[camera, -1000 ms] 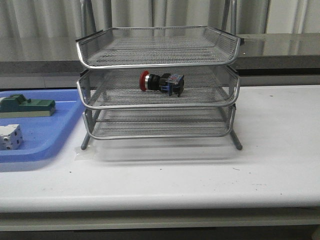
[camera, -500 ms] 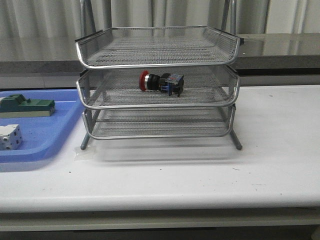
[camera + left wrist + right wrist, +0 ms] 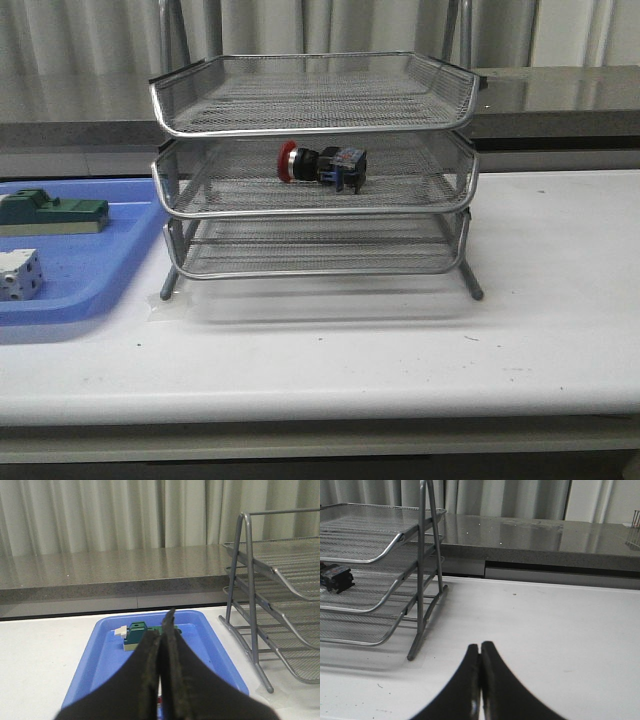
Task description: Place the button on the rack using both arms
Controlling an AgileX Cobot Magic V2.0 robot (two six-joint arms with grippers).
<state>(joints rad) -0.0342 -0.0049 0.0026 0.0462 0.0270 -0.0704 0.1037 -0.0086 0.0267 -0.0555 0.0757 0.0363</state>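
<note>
The button, with a red head and a black-and-blue body, lies on its side on the middle tier of the silver wire-mesh rack. Its dark body also shows in the right wrist view. The rack also shows in the left wrist view and in the right wrist view. My left gripper is shut and empty above the blue tray, away from the rack. My right gripper is shut and empty over the bare table to the rack's right. Neither gripper shows in the front view.
A blue tray stands left of the rack and holds a flat green block and a white-grey cube. The green block also shows in the left wrist view. A grey counter runs behind the white table.
</note>
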